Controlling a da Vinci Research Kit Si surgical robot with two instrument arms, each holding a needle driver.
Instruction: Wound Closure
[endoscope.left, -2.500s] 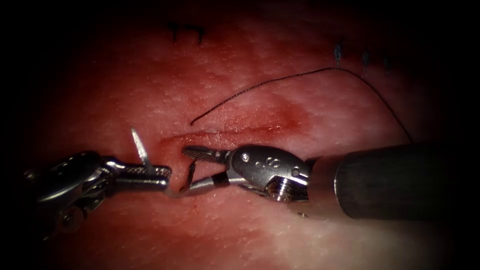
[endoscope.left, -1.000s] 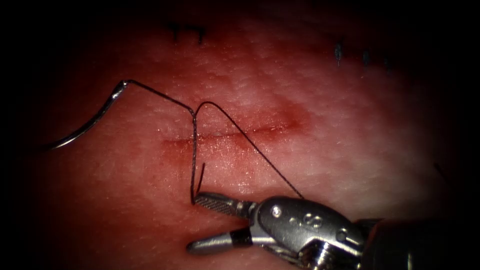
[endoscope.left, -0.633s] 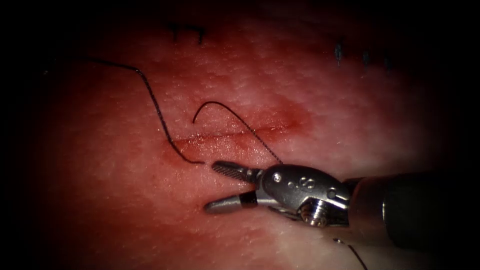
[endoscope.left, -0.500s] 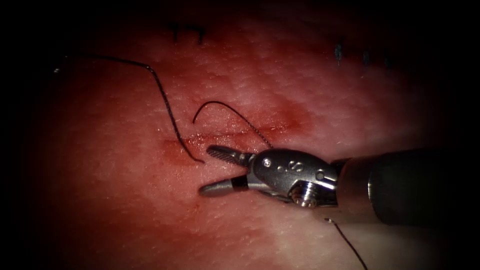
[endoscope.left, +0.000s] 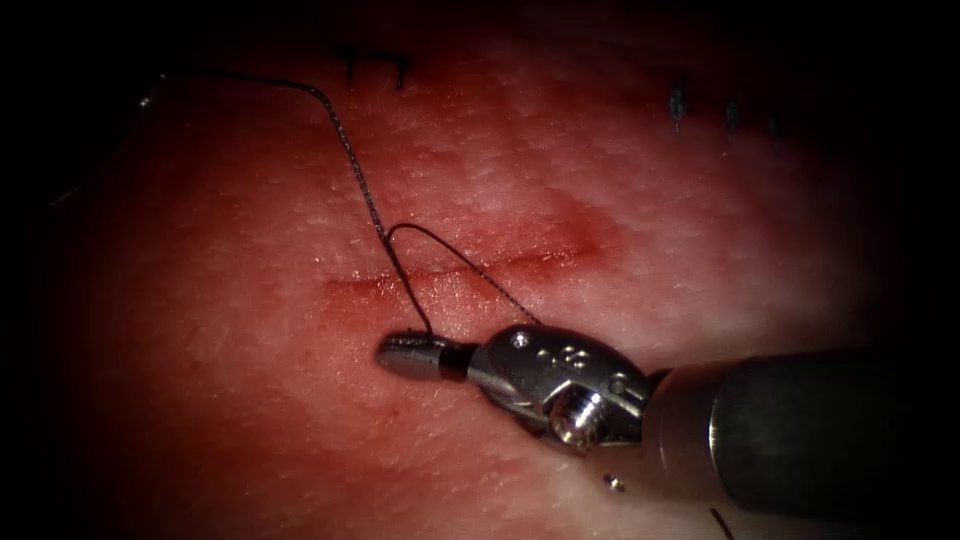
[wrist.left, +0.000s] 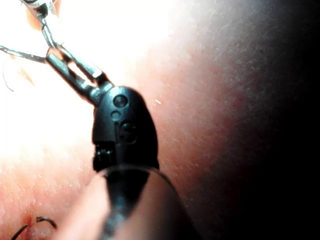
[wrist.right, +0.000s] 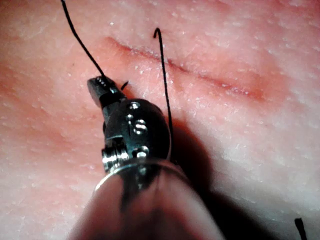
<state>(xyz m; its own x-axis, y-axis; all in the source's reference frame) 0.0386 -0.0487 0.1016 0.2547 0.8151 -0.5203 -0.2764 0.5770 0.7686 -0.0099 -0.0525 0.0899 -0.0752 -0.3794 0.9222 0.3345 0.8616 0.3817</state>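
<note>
Right tool (endoscope.left: 405, 352): comes in from the right of the endoscope view, jaws closed together just below the cut (endoscope.left: 450, 272), on the thread (endoscope.left: 400, 275) near where it meets the tissue (endoscope.left: 250, 400). Tip points left, shaft lies roughly horizontal. Right wrist view gives the same tool (wrist.right: 102, 87) from behind: jaws pressed together, thread (wrist.right: 80, 42) running up and away from the tip, a short dark stub beside it, the cut (wrist.right: 200, 75) slanting across beyond it.

Thread, outward from the jaws: one strand rises steeply up and left across the cut, bends near the dark marks, then runs left into shadow. A second strand arcs over the cut to the right and drops behind the tool's wrist. In the right wrist view that strand (wrist.right: 162, 70) stands nearly straight along the wrist, with a small hook at its far end.

Left tool (wrist.left: 67, 72): seen in the left wrist view, jaws closed on a thin bright metal piece crossing them, apparently the needle (wrist.left: 45, 32); where along the curve cannot be told in the glare. Needle is clear of the tissue there. Loose thread curl (wrist.left: 40, 222) lies on the tissue (wrist.left: 210, 125) near the shaft.
</note>
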